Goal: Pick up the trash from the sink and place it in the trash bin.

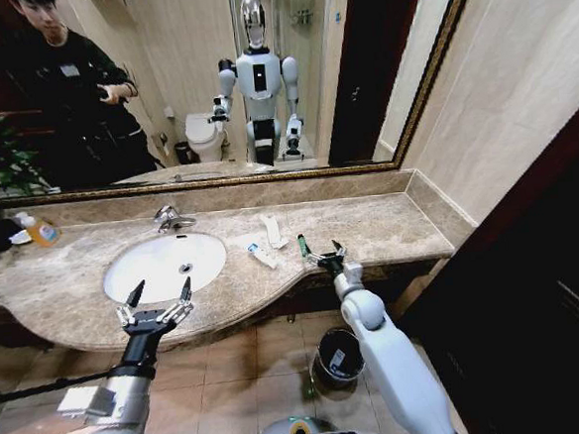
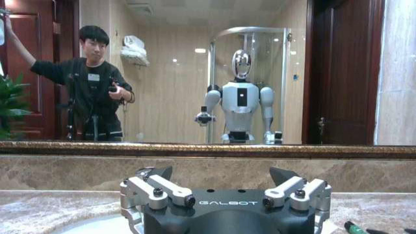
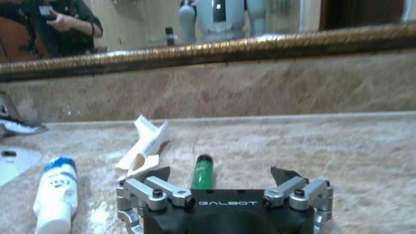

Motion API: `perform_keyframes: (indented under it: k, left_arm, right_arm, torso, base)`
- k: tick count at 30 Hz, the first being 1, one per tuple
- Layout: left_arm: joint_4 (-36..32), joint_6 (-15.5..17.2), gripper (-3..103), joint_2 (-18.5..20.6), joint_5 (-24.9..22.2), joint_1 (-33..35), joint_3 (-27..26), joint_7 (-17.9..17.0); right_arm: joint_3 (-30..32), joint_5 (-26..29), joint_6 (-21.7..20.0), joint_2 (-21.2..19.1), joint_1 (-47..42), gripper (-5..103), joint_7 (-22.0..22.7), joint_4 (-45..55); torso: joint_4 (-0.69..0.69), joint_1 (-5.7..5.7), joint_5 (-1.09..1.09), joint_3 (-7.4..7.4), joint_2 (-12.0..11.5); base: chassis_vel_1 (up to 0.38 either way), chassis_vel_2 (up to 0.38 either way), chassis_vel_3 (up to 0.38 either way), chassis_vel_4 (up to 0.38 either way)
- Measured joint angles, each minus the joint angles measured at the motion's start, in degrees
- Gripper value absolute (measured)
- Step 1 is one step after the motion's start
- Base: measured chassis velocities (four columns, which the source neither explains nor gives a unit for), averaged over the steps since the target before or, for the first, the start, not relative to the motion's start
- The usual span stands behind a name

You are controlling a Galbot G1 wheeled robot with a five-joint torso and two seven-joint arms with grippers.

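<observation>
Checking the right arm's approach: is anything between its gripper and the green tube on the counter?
Nothing visible. The right gripper, jaws open, sits right at the green tube. The white packet lies aside.

The trash bin (image 1: 337, 356) on the floor is partly hidden behind the right arm; print on the white tube (image 3: 54, 193) is unreadably blurred.

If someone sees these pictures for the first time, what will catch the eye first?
The right gripper, fingers open, points at a dark-green tube on the marble countertop, beside white scraps. The left gripper, also open, hovers at the white sink's front edge. A black trash bin stands below.
</observation>
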Motion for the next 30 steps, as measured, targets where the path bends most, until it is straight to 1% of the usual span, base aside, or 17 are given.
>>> perform_keyframes:
  k: [4, 5, 6, 8, 9, 11, 12, 13, 14, 18, 20, 21, 22, 25, 26, 27, 30]
  left_arm:
    - [0.0, 0.0, 100, 0.0, 0.0, 0.0, 0.0, 0.0]
    - [0.0, 0.0, 100, 0.0, 0.0, 0.0, 0.0, 0.0]
    - [0.0, 0.0, 100, 0.0, 0.0, 0.0, 0.0, 0.0]
    - [0.0, 0.0, 100, 0.0, 0.0, 0.0, 0.0, 0.0]
    - [0.0, 0.0, 100, 0.0, 0.0, 0.0, 0.0, 0.0]
    - [0.0, 0.0, 100, 0.0, 0.0, 0.0, 0.0, 0.0]
    - [0.0, 0.0, 100, 0.0, 0.0, 0.0, 0.0, 0.0]
    - [0.0, 0.0, 100, 0.0, 0.0, 0.0, 0.0, 0.0]
    - [0.0, 0.0, 100, 0.0, 0.0, 0.0, 0.0, 0.0]
    - [0.0, 0.0, 100, 0.0, 0.0, 0.0, 0.0, 0.0]
    - [0.0, 0.0, 100, 0.0, 0.0, 0.0, 0.0, 0.0]
    - [0.0, 0.0, 100, 0.0, 0.0, 0.0, 0.0, 0.0]
    - [0.0, 0.0, 100, 0.0, 0.0, 0.0, 0.0, 0.0]
    - [0.0, 0.0, 100, 0.0, 0.0, 0.0, 0.0, 0.0]
    - [0.0, 0.0, 100, 0.0, 0.0, 0.0, 0.0, 0.0]
    - [0.0, 0.0, 100, 0.0, 0.0, 0.0, 0.0, 0.0]
    - [0.0, 0.0, 100, 0.0, 0.0, 0.0, 0.0, 0.0]
  right_arm:
    - [-1.44, 0.24, -0.62, 0.21, 2.52, 102, 0.46, -3.85]
    - [-1.71, 0.36, -0.64, 0.33, 2.9, 99, 0.57, -4.45]
    - [-1.82, 0.39, -0.64, 0.44, 3.05, 99, 0.62, -4.76]
    - [-2.19, 0.43, -0.63, 0.81, 3.36, 90, 0.7, -5.43]
    - [-2.19, 0.43, -0.63, 0.81, 3.36, 90, 0.7, -5.43]
    - [-2.4, 0.43, -0.54, 1.02, 3.41, 80, 0.72, -5.68]
    - [-2.5, 0.43, -0.48, 1.08, 3.41, 80, 0.73, -5.72]
    - [-2.62, 0.41, -0.36, 1.15, 3.39, 75, 0.74, -5.76]
    - [-2.62, 0.41, -0.36, 1.15, 3.39, 75, 0.74, -5.76]
    - [-2.63, 0.27, -0.15, 1.15, 3.23, 52, 0.82, -5.74]
    - [-2.62, 0.15, -0.14, 1.1, 3.12, 52, 0.86, -5.62]
    - [-2.62, -0.14, -0.13, 1.0, 2.93, 46, 0.87, -5.5]
    - [-2.62, -0.14, -0.13, 1.0, 2.93, 46, 0.87, -5.5]
    - [-2.47, -0.76, 0.07, 0.86, 2.31, 30, 0.87, -5.1]
    - [-2.47, -0.76, 0.07, 0.86, 2.31, 30, 0.87, -5.1]
    - [-2.4, -0.9, 0.23, 0.86, 2.09, 21, 0.87, -4.9]
    - [-2.35, -0.97, 0.32, 0.86, 1.94, 18, 0.87, -4.65]
  torso:
    - [0.0, 0.0, 0.0, -0.01, 0.0]
    - [0.0, 0.0, 0.0, -0.01, 0.0]
    - [0.0, 0.0, 0.0, -0.01, 0.0]
    - [0.0, 0.0, 0.0, -0.01, 0.0]
    - [0.0, 0.0, 0.0, -0.01, 0.0]
    - [0.0, 0.0, 0.01, -0.01, 0.0]
    - [0.0, -0.01, 0.01, -0.01, 0.0]
    - [0.0, -0.01, 0.01, -0.01, 0.0]
    - [0.0, -0.01, 0.01, -0.01, 0.0]
    - [0.0, -0.01, 0.01, -0.01, 0.0]
    - [0.0, -0.01, 0.01, -0.01, 0.0]
    - [0.0, -0.01, 0.01, -0.01, 0.0]
    - [0.0, -0.01, 0.01, -0.01, 0.0]
    - [0.0, -0.01, 0.01, -0.01, 0.0]
    - [0.0, -0.01, 0.01, -0.01, 0.0]
    - [0.0, -0.01, 0.01, -0.01, 0.0]
    - [0.0, -0.01, 0.01, -0.01, 0.0]
  base:
    - [0.0, 0.0, 0.0, 0.0]
    - [0.0, 0.0, 0.0, 0.0]
    - [0.0, 0.0, 0.0, 0.0]
    - [0.0, 0.0, 0.0, 0.0]
    - [0.0, 0.0, 0.0, 0.0]
    - [0.0, 0.0, 0.0, 0.0]
    - [0.0, 0.0, 0.0, 0.0]
    - [0.0, 0.0, 0.0, 0.0]
    - [0.0, 0.0, 0.0, 0.0]
    - [0.0, 0.0, 0.0, 0.0]
    - [0.0, 0.0, 0.0, 0.0]
    - [0.0, 0.0, 0.0, 0.0]
    - [0.0, 0.0, 0.0, 0.0]
    - [0.0, 0.0, 0.0, 0.0]
    - [0.0, 0.0, 0.0, 0.0]
    - [0.0, 0.0, 0.0, 0.0]
    - [0.0, 0.0, 0.0, 0.0]
